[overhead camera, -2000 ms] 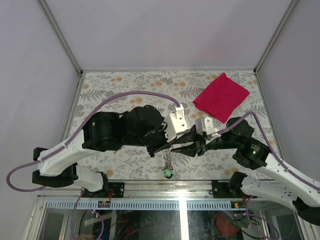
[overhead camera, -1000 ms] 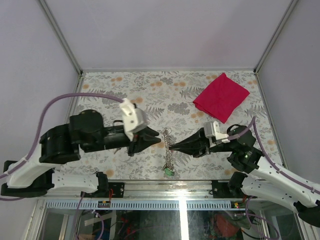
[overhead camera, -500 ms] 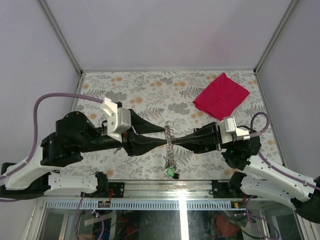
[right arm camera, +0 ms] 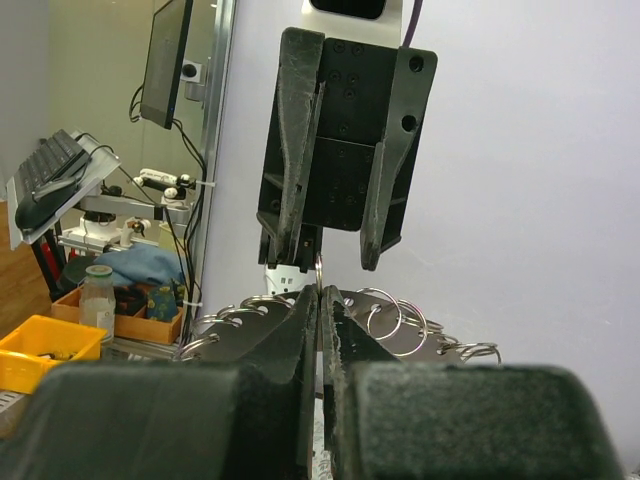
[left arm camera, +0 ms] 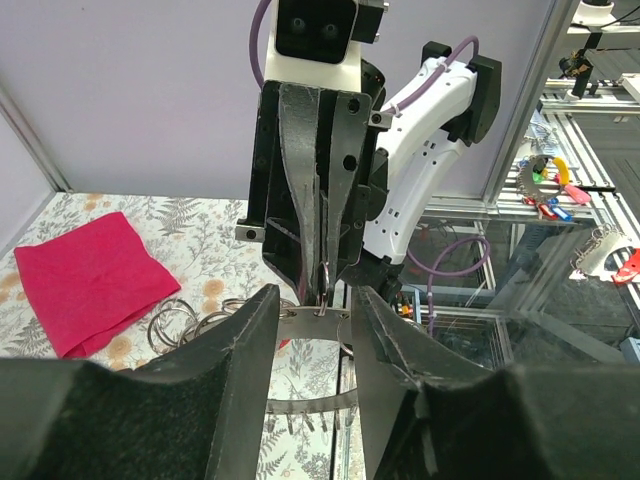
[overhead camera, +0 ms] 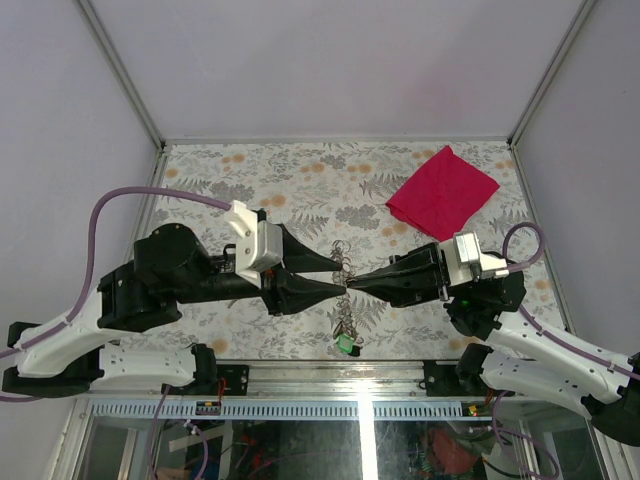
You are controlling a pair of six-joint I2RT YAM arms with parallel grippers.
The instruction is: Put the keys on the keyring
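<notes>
Where overhead blurs, right gripper (right arm camera: 320, 293) pinching keyring (right arm camera: 318, 274)

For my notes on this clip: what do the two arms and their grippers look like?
Both arms have white lower links and bulky black joint housings. The left arm and right arm each carry a looping purple cable and a white block at the wrist. The left gripper and right gripper have long, black, tapering fingers with rough-textured pads.
</notes>
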